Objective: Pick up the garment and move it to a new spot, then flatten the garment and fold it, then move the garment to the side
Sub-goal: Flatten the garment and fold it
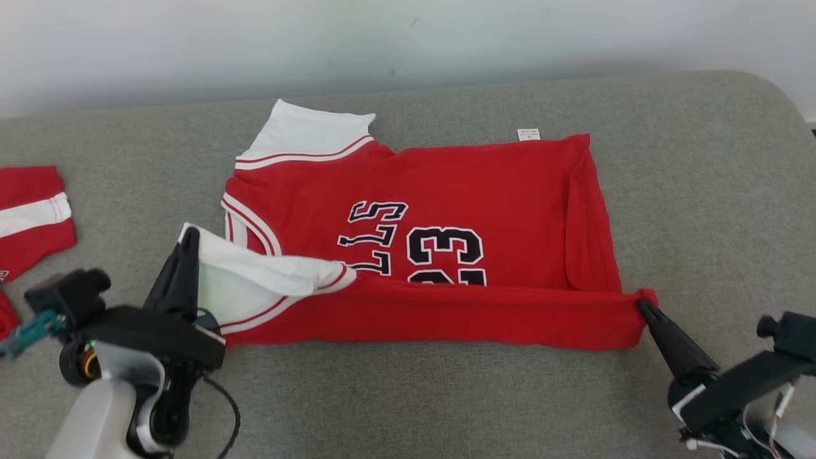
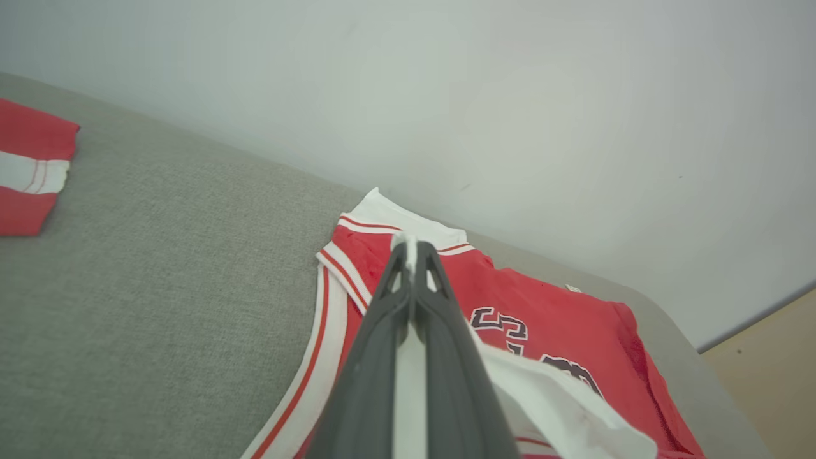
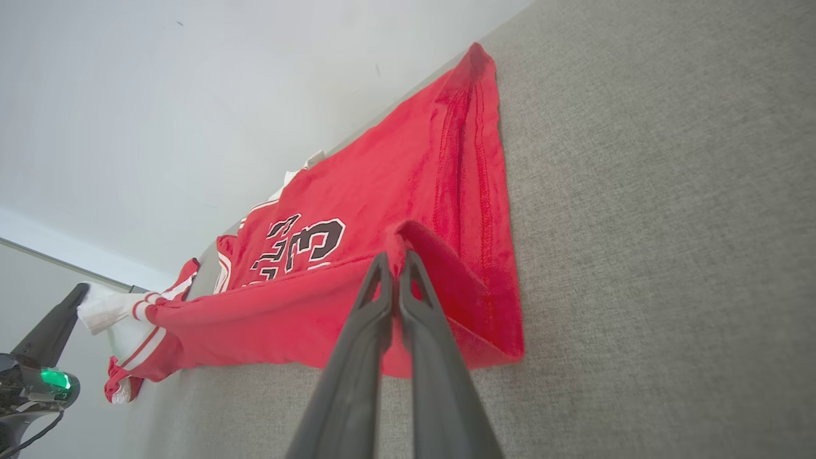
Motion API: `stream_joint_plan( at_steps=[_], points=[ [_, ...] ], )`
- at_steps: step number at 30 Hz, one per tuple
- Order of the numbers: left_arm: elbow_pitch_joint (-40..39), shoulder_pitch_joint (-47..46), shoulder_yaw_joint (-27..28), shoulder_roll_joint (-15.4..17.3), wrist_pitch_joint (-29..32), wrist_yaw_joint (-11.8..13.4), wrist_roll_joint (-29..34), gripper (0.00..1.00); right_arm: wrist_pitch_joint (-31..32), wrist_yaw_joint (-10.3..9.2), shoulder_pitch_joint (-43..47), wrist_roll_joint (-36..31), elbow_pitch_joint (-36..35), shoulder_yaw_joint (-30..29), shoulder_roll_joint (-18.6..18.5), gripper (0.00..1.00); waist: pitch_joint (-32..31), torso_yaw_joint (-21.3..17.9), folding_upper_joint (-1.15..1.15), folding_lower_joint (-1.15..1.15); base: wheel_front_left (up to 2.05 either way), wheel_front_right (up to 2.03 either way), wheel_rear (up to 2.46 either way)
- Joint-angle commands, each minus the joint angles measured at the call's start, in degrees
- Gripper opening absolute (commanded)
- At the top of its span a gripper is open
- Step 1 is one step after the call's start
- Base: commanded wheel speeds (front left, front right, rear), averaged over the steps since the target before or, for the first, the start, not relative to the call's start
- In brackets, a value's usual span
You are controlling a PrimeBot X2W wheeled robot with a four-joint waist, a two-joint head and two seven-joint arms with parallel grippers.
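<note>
The garment (image 1: 497,191) is a red jersey with white sleeves, red-and-white trim and dark number print, spread across the grey cushion. Its near edge is lifted and folded toward the back. My left gripper (image 1: 189,237) is shut on the white near sleeve (image 1: 255,280) at the jersey's left end; in the left wrist view white cloth runs between the closed fingers (image 2: 376,357). My right gripper (image 1: 641,305) is shut on the red hem corner at the right end; in the right wrist view its tips (image 3: 395,258) pinch the raised red fold (image 3: 440,268).
A second red-and-white piece of clothing (image 1: 29,217) lies at the cushion's far left. A pale wall (image 1: 408,38) stands behind the grey cushion (image 1: 701,191). Bare cushion lies right of the jersey and along the front. A small white label (image 1: 528,134) sticks out at the jersey's back edge.
</note>
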Motion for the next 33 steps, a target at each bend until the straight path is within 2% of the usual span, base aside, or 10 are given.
stream_joint_plan(
  at_steps=[1,12,13,14,15,16,21,24,27,33],
  points=[
    [2.73,-2.67,-0.66,0.16,0.83,-0.69,0.53,0.0,0.51,0.03,-2.49,-0.05,2.03,0.86,1.06,0.0,1.2,-0.89,-0.01,-0.01,0.0,0.0,0.0],
    [24.22,-16.8,-4.82,-0.29,0.03,-4.99,3.22,0.0,-0.65,0.03,-13.76,-2.93,13.65,7.3,5.32,0.0,3.97,-2.28,-0.01,-0.01,0.0,0.0,0.0],
    [25.88,-17.4,-5.38,-0.44,-0.26,-5.34,3.65,0.0,-1.1,0.03,-14.18,-3.01,14.43,7.59,5.65,0.06,3.86,-2.39,-0.01,-0.01,0.0,0.0,0.0],
    [27.32,-17.91,-5.88,-0.6,-0.83,-5.52,3.94,0.0,-1.46,0.03,-14.59,-3.13,15.18,7.77,5.92,0.31,3.67,-2.47,-0.01,-0.01,0.0,0.0,0.0],
    [28.43,-18.36,-6.1,-0.66,-1.91,-5.81,4.25,0.36,-1.72,0.03,-14.84,-2.98,15.9,7.91,6.23,1.0,3.39,-2.51,-0.01,-0.01,0.0,0.0,0.0],
    [29.64,-18.66,-6.23,-0.82,-2.99,-5.8,4.43,0.98,-2.08,0.03,-15.01,-3.1,16.41,8.2,6.42,1.0,3.01,-2.5,-0.01,-0.01,0.0,0.0,0.0],
    [32.5,-17.57,-7.41,-1.11,-8.59,-6.4,5.43,1.0,-3.02,0.03,-13.83,-5.18,17.77,8.18,5.99,1.0,0.7,-1.98,-0.01,-0.01,0.0,0.0,0.0],
    [31.77,-15.06,-6.97,-0.92,-10.61,-6.6,5.14,1.0,-3.05,0.03,-11.48,-6.7,17.31,4.77,6.42,1.0,-0.56,-1.59,-0.01,-0.01,0.0,0.0,0.0],
    [29.98,-11.88,-6.36,-0.77,-11.6,-6.71,4.95,1.0,-2.99,0.03,-7.73,-9.12,16.19,1.74,7.18,1.0,-1.22,-1.06,-0.01,-0.01,0.0,0.0,0.0],
    [28.64,-6.77,-6.52,-1.41,-12.02,-6.7,5.3,1.0,-3.01,0.03,-3.27,-13.11,15.81,-0.45,8.34,1.0,-1.18,-0.33,-0.01,-0.01,0.0,0.0,0.0]
  ],
)
